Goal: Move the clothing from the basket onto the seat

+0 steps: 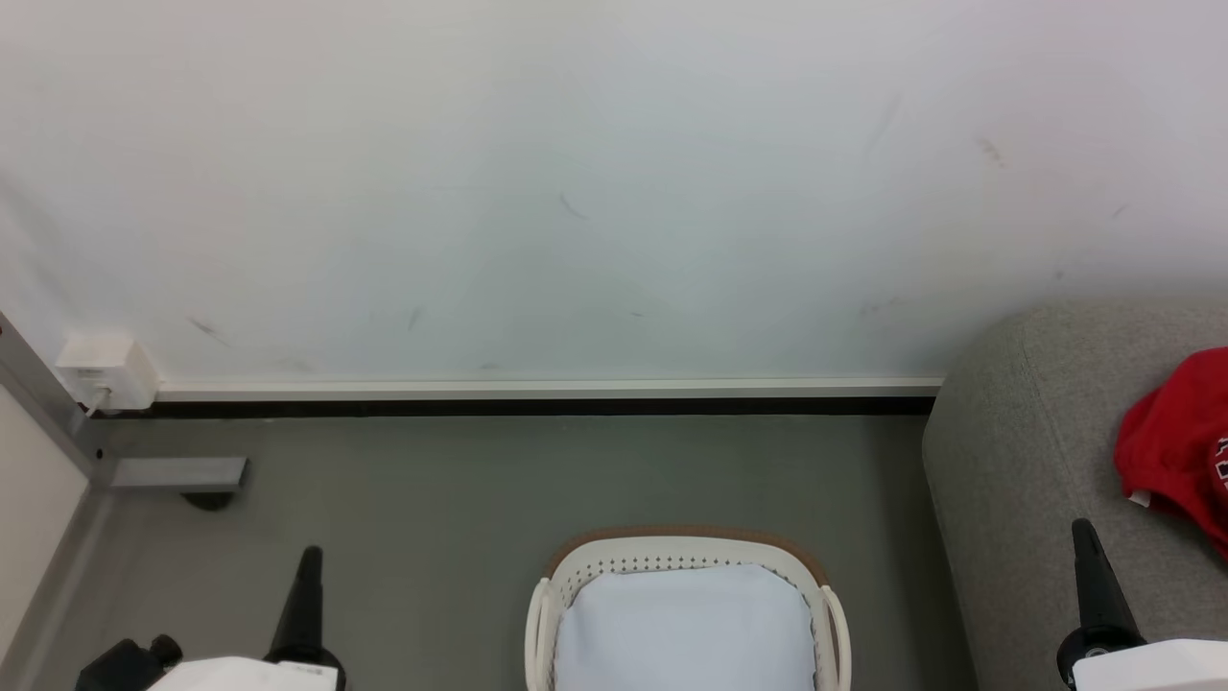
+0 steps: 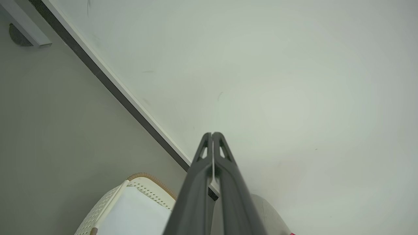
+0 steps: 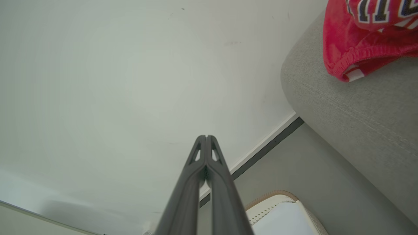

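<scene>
The basket (image 1: 672, 535) is set on the floor (image 1: 432, 499) at centre, before the wall (image 1: 576, 192). The seat (image 1: 1017, 461) is placed to its right, and the clothing (image 1: 1175, 437) is laid on that seat. The left claw (image 1: 310, 557) is held left of the basket, the right claw (image 1: 1082, 530) right of it.

The clothes (image 1: 1175, 446) are red, with white trim and dark letters. The sofa (image 1: 1017, 480) on the right is light grey. The near basket (image 1: 662, 559) is white with tiny dots and a brown rim. The floor (image 1: 432, 499) is grey.
</scene>
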Controlling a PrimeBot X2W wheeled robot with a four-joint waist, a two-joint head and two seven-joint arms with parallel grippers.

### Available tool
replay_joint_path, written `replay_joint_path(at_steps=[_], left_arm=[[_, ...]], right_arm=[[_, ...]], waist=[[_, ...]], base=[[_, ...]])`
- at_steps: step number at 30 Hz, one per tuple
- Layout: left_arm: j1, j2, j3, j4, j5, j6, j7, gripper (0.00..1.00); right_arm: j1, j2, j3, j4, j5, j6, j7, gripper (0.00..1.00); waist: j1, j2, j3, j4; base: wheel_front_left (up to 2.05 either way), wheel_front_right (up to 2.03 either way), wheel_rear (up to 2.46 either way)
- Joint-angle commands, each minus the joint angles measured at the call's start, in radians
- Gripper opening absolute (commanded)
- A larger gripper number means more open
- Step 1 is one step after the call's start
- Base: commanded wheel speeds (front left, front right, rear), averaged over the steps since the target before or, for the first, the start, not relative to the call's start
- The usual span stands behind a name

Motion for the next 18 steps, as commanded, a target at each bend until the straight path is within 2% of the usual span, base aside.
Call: replay_joint_path(at_steps=[1, 18], left_arm=[[-0.025, 0.003, 0.007, -0.011, -0.04, -0.007, 0.009, 0.0], [-0.035, 0.0, 0.024, -0.012, -0.193, -0.013, 0.055, 0.0]], right_arm=[[-0.023, 0.001, -0.011, -0.009, 0.035, -0.001, 0.01, 0.0], [-0.031, 0.008, -0.037, -0.006, 0.177, -0.001, 0.055, 0.0]], waist=[[0.0, 0.0, 0.0, 0.001], [0.0, 0.0, 0.002, 0.006]], base=[[0.0, 0.0, 0.0], [0.0, 0.0, 0.0]])
